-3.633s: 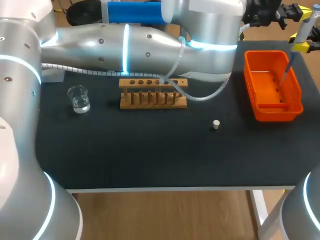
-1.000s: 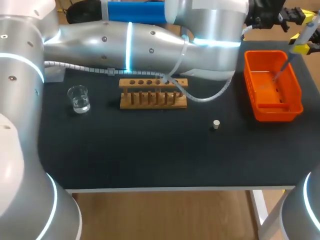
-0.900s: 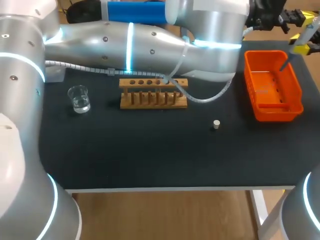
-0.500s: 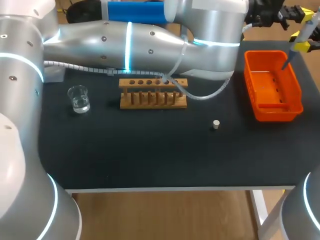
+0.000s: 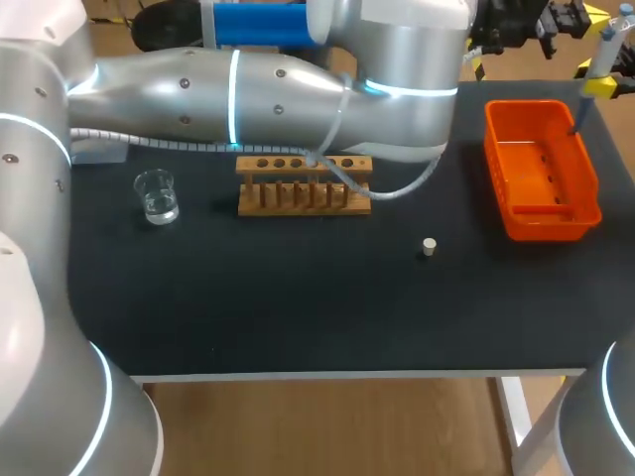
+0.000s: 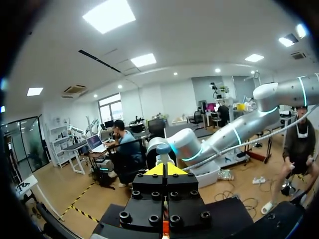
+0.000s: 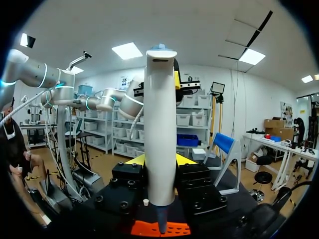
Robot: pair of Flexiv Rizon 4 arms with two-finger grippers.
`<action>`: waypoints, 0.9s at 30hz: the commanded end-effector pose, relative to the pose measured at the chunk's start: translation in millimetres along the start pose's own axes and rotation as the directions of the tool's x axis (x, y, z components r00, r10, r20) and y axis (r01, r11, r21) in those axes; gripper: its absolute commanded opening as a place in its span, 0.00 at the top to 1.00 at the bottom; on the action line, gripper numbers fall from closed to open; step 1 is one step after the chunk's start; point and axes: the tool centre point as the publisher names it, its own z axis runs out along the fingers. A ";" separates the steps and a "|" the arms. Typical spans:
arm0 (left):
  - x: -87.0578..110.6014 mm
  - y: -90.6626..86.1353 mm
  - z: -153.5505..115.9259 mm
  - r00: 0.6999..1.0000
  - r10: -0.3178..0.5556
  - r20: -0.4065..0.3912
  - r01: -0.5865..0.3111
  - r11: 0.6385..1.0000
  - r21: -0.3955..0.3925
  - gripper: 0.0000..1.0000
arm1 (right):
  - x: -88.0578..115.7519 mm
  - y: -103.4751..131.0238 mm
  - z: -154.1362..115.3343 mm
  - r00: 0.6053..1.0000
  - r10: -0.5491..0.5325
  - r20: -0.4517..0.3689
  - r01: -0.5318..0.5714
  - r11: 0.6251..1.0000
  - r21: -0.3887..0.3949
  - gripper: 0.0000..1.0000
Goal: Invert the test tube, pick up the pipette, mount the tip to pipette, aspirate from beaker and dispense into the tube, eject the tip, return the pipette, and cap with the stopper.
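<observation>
**Pipette pinched upright over the orange bin**

The pipette point(image 7: 160, 124) is a long white barrel with a flat top, narrowing to a short grey nozzle at its lower end. It stands upright between the 2 yellow-tipped fingers point(image 7: 136, 160) of the right claw point(image 7: 160, 160), which press on it from both sides about two-thirds of the way down, so most of the barrel rises above the grip and the nozzle hangs below it. In the head view the pipette point(image 5: 601, 50) sits at the far right corner of the surface point(image 5: 298, 307), its dark nozzle above the far rim of the orange bin point(image 5: 587, 193); the wrist view shows the nozzle pointing down at that bin point(image 7: 174, 229).

The left claw point(image 6: 164, 170) is pressed together; it hangs past the far edge, beside the pipette.

On the surface stand a wooden tube rack point(image 5: 304, 184), a clear beaker point(image 5: 156, 194) to its left, and a small pale stopper point(image 5: 429, 247) nearer the front.
</observation>
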 end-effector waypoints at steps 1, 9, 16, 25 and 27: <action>0.4 -3.2 -4.3 0.999 0.007 0.033 -0.011 0.990 0.140 1.00 | -0.8 2.1 -0.3 1.000 0.000 -0.002 0.000 1.000 0.005 1.00; -6.4 -29.2 -15.9 1.000 0.025 0.018 -0.028 0.984 0.177 1.00 | -0.8 2.1 -0.3 1.000 0.000 -0.002 0.000 1.000 0.005 1.00; -17.1 -46.1 -32.5 0.997 -0.022 -0.078 0.032 0.991 0.128 0.00 | -0.8 2.1 -0.3 1.000 0.000 -0.002 0.000 1.000 0.005 1.00; -18.1 -42.1 -58.6 0.965 -0.042 -0.258 0.061 0.996 0.065 0.00 | -0.8 2.1 -0.3 1.000 0.000 -0.002 0.000 1.000 0.005 1.00; -16.4 -41.4 -64.3 0.963 -0.059 -0.262 0.076 0.996 0.053 0.00 | -0.8 2.1 -0.3 1.000 0.000 -0.002 0.000 1.000 0.005 1.00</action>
